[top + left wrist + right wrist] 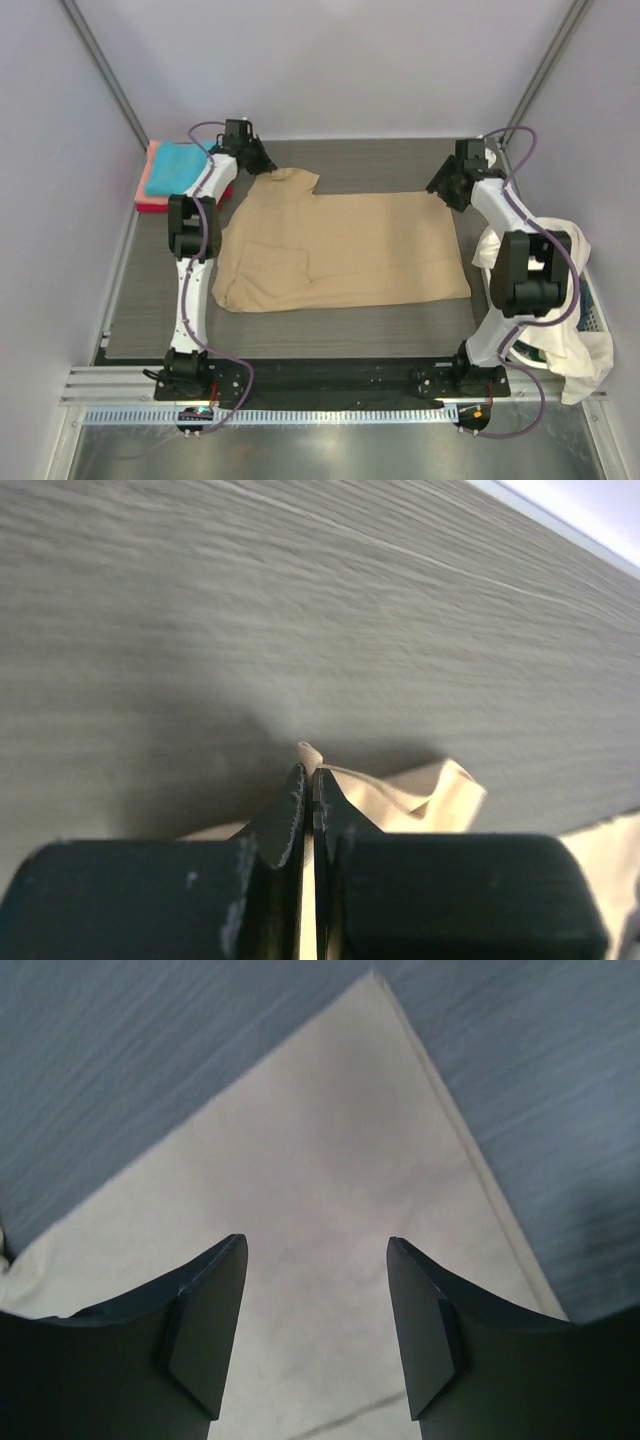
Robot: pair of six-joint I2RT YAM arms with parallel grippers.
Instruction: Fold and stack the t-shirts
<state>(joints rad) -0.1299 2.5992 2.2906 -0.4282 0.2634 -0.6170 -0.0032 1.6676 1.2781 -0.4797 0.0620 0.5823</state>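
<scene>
Lying flat, tan t-shirt [350, 240] has one corner pinched in left hand [307, 778]

On the table [150, 330], large shirt [340, 250] lies spread in the middle, folded stack [180, 175] behind it at far-left corner. Basket [592, 300] at right edge, loose shirts [585, 355] draped over it. Left gripper [262, 163] at the large shirt's far-left corner, right gripper [445, 190] over its far-right corner.

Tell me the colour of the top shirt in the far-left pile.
The top shirt is turquoise, seen best in the top external view.
</scene>
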